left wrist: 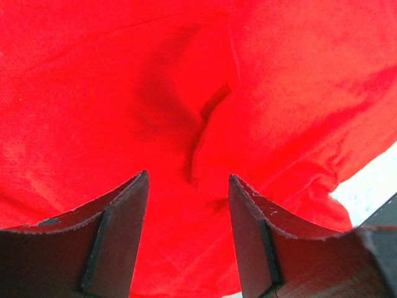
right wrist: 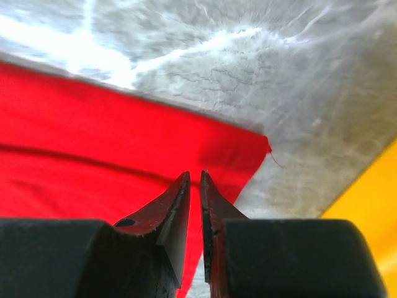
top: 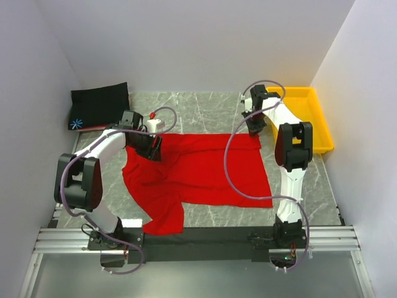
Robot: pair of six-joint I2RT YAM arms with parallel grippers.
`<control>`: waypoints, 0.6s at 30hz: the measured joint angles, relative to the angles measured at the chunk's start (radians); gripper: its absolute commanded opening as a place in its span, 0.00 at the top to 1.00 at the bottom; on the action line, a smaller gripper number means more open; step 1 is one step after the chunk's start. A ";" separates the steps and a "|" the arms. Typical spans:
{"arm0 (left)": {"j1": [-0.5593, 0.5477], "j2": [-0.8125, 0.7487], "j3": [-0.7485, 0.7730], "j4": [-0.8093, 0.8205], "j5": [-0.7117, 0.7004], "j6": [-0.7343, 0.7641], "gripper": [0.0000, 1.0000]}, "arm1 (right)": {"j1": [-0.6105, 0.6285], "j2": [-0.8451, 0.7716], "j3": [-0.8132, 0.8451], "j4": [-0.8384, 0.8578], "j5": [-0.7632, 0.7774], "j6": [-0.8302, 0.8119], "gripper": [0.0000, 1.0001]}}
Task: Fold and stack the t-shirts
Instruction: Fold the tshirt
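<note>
The red t-shirt [top: 205, 171] lies spread on the marble table, its near left part bunched toward the front edge. My left gripper [top: 151, 148] hangs low over the shirt's far left part. Its jaws are open, with wrinkled red cloth [left wrist: 279, 74] below the left gripper [left wrist: 188, 177]. My right gripper [top: 253, 128] is at the shirt's far right corner. In the right wrist view the right gripper [right wrist: 194, 177] is pinched nearly together on the hem of the red t-shirt [right wrist: 93, 136] beside that corner. A folded black t-shirt [top: 99, 102] with a starburst mark lies at the back left.
A yellow tray [top: 322, 124] stands at the back right, just right of my right arm, and the yellow tray [right wrist: 372, 198] also shows at the edge of the right wrist view. White walls close in the table [top: 205, 108] on the left, back and right.
</note>
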 measured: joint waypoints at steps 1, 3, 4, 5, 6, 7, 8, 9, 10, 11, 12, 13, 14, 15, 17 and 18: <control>0.000 0.006 0.000 0.003 -0.001 -0.003 0.40 | 0.000 0.012 0.000 -0.001 0.005 0.000 0.82; 0.000 0.013 0.000 0.007 -0.003 -0.016 0.40 | 0.000 0.034 -0.003 -0.006 0.017 0.000 0.82; 0.000 0.014 0.000 0.006 -0.004 -0.018 0.40 | 0.000 0.039 -0.009 -0.007 0.024 -0.001 0.82; 0.000 0.014 0.000 0.007 -0.005 -0.019 0.40 | 0.000 0.040 -0.018 -0.008 0.027 -0.001 0.82; 0.000 0.014 0.001 0.007 -0.005 -0.020 0.41 | 0.000 0.040 -0.027 -0.010 0.029 -0.003 0.82; 0.000 0.014 0.002 0.007 -0.006 -0.020 0.40 | 0.000 0.040 -0.031 -0.018 0.031 -0.005 0.83; 0.000 0.014 0.002 0.008 -0.008 -0.021 0.40 | 0.000 0.040 -0.037 -0.020 0.031 -0.008 0.83; 0.001 0.014 0.002 0.008 -0.009 -0.021 0.40 | 0.000 0.040 -0.041 -0.026 0.031 -0.010 0.83; 0.001 0.014 0.002 0.009 -0.010 -0.023 0.40 | 0.000 0.040 -0.043 -0.034 0.030 -0.013 0.83; 0.003 0.014 0.002 0.009 -0.011 -0.023 0.40 | 0.000 0.039 -0.044 -0.040 0.027 -0.018 0.83; 0.003 0.014 0.002 0.010 -0.011 -0.023 0.40 | 0.000 0.038 -0.046 -0.043 0.026 -0.021 0.83; 0.003 0.014 0.002 0.010 -0.012 -0.023 0.40 | 0.000 0.032 -0.054 -0.045 0.023 -0.028 0.83; 0.005 0.014 0.002 0.011 -0.012 -0.023 0.40 | 0.000 0.021 -0.068 -0.049 0.020 -0.035 0.83; 0.005 0.014 0.002 0.011 -0.012 -0.023 0.40 | 0.000 0.008 -0.083 -0.056 0.016 -0.040 0.83; 0.007 0.014 0.002 0.014 -0.013 -0.023 0.40 | 0.000 -0.019 -0.116 -0.066 0.005 -0.055 0.82; 0.009 0.014 0.002 0.015 -0.013 -0.023 0.40 | 0.000 -0.036 -0.136 -0.074 -0.001 -0.064 0.82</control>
